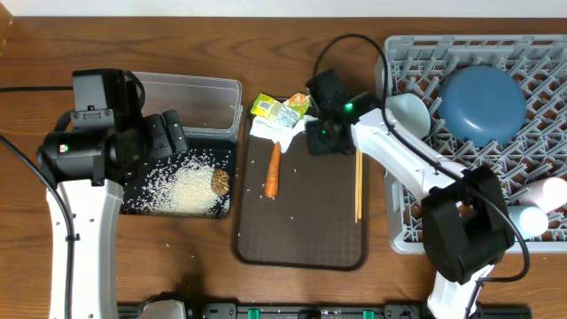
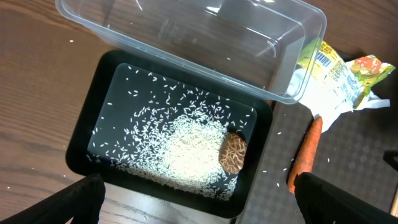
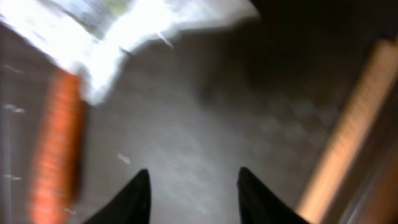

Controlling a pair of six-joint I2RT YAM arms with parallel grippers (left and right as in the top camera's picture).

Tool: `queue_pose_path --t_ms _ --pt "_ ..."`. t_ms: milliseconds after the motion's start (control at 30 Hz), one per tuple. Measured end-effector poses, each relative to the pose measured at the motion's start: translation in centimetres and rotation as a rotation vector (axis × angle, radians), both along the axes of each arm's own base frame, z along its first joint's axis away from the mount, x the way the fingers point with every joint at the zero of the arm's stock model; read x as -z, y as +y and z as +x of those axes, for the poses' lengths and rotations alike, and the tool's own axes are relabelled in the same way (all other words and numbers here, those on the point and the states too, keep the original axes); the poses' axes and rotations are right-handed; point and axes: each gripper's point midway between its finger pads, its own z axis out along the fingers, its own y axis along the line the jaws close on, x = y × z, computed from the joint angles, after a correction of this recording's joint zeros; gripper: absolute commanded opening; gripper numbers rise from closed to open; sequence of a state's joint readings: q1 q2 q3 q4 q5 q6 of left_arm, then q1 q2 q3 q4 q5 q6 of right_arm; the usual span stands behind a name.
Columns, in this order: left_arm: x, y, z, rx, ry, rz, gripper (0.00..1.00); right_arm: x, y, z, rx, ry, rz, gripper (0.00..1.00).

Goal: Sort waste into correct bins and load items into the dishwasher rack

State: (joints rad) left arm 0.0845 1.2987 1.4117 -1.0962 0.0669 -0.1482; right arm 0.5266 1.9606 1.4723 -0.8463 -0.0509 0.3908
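1 carrot [image 1: 273, 170] | 1 tub [image 1: 199, 97] | 1 black bin [image 2: 81, 144] | chopsticks [image 1: 358, 190] at tray [image 1: 301, 235] right edge | left gripper [image 2: 199, 193] open | right gripper [image 3: 194, 193] parted, empty

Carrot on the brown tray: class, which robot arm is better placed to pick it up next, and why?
Right. The right gripper hovers over the tray close beside the carrot, fingers apart and empty. The left gripper hangs open over the black bin, farther off.
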Motion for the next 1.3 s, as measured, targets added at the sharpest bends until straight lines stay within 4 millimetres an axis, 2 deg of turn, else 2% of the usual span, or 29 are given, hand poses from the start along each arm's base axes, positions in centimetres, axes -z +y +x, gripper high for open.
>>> queue_pose_path --t_ms 133,233,300,467,667,1033,1100,1200,1300 --pt "0.0 0.0 0.0 0.000 0.000 0.000 0.98 0.5 -1.3 -1.8 0.006 0.073 -0.058 0.37" --pt "0.0 0.0 0.0 0.000 0.000 0.000 0.98 0.7 -2.4 -2.1 0.033 0.081 -0.115 0.31" --pt "0.0 0.0 0.0 0.000 0.000 0.000 0.98 0.9 -3.2 -2.1 0.063 0.080 -0.155 0.23" --pt "0.0 0.0 0.0 0.000 0.000 0.000 0.98 1.4 -4.4 -2.0 0.134 0.066 -0.212 0.25" --pt "0.0 0.0 0.0 0.000 0.000 0.000 0.98 2.7 -5.7 -2.9 0.182 0.088 -0.259 0.25" --pt "0.0 0.0 0.0 0.000 0.000 0.000 0.98 4.8 -7.4 -3.7 0.226 0.114 -0.290 0.25" --pt "0.0 0.0 0.0 0.000 0.000 0.000 0.98 5.3 -7.5 -3.9 0.227 0.113 -0.289 0.24" --pt "0.0 0.0 0.0 0.000 0.000 0.000 0.98 5.6 -7.4 -3.7 0.230 0.100 -0.273 0.15" --pt "0.0 0.0 0.0 0.001 0.000 0.000 0.98 5.7 -7.1 -3.7 0.233 0.094 -0.255 0.14"
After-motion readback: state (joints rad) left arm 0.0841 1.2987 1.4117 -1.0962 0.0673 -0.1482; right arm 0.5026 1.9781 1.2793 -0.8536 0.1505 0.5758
